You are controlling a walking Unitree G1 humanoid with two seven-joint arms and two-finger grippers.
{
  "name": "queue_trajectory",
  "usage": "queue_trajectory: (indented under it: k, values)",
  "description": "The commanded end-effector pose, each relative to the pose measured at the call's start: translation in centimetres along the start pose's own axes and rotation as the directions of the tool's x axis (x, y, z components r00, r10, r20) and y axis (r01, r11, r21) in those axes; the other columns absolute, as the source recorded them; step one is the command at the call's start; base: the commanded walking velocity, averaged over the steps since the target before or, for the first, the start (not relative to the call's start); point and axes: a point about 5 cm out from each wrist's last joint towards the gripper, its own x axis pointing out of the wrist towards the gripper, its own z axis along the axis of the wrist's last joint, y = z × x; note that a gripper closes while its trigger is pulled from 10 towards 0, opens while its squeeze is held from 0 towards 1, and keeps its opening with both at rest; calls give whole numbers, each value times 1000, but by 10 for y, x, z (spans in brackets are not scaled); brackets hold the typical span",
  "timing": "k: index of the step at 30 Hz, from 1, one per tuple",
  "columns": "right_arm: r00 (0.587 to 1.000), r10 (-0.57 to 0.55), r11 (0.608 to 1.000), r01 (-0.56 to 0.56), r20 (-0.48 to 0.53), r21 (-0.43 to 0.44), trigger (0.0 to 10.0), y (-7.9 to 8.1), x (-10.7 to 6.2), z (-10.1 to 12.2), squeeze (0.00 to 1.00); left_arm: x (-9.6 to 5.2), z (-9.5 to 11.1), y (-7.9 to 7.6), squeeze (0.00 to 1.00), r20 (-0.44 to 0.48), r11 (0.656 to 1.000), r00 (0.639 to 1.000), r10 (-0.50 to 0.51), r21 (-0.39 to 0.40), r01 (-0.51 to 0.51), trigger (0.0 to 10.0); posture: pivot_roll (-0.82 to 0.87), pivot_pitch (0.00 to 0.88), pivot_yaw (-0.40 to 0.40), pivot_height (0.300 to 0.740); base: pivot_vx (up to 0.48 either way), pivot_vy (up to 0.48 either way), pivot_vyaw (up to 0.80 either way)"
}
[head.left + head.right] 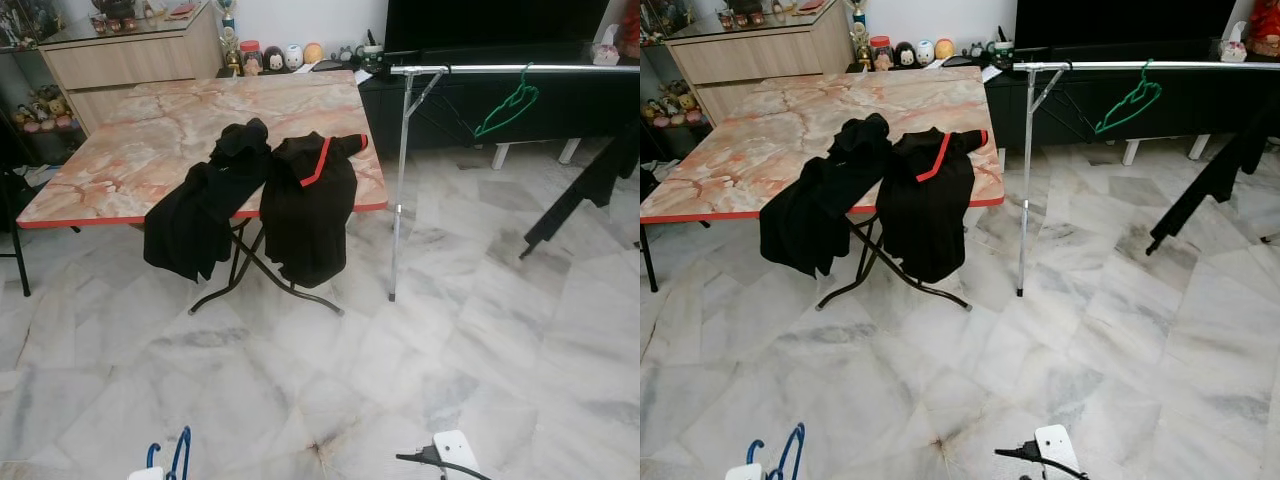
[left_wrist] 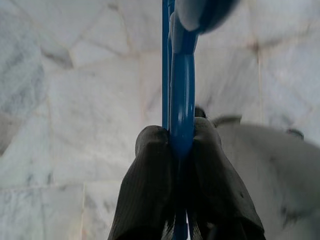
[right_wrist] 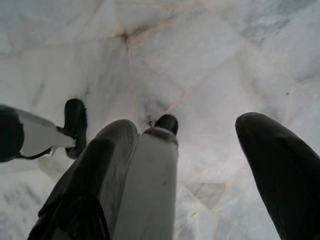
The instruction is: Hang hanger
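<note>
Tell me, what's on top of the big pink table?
Two black garments lie on the table: a plain black one and one with red trim, both drooping over its front edge. The tabletop beneath them is covered, so anything under them is hidden.

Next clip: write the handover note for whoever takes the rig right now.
Left hand: shut on the blue hanger, held low over the marble floor.
Right hand: open, holding nothing, hanging over the floor.
Clothes rail: ahead to the right, beside the table; a green hanger hangs on it.
Done: blue hanger is in hand.
Left: approach the rail and hook the blue hanger on it.
</note>
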Motion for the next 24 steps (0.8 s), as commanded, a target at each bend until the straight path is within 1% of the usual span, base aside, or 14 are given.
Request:
queue_trajectory:
  k: [1,11,21,24]
  values:
    - [1000,-8,1000,8,1,-12,10000,0,0,-1,0,-2,-6,4,0,-23,1000,1000,9,15,-9,10000,-86,0,45,732,0,-274,0]
    - [1000,-25,999,25,-9,-35,10000,-2,0,-4,0,-4,-18,4,0,-67,1000,998,4,12,-3,10000,-78,0,40,732,0,-325,0]
    - [1000,-18,1000,18,-3,-25,10000,-1,0,-2,0,-4,-20,5,0,-78,1000,997,6,18,-4,10000,-78,0,40,732,0,-336,0]
    - [1000,-17,999,17,-4,-42,10000,1,0,-3,0,-3,-20,-1,0,-83,1000,997,-3,22,5,10000,-81,0,42,732,0,-416,0]
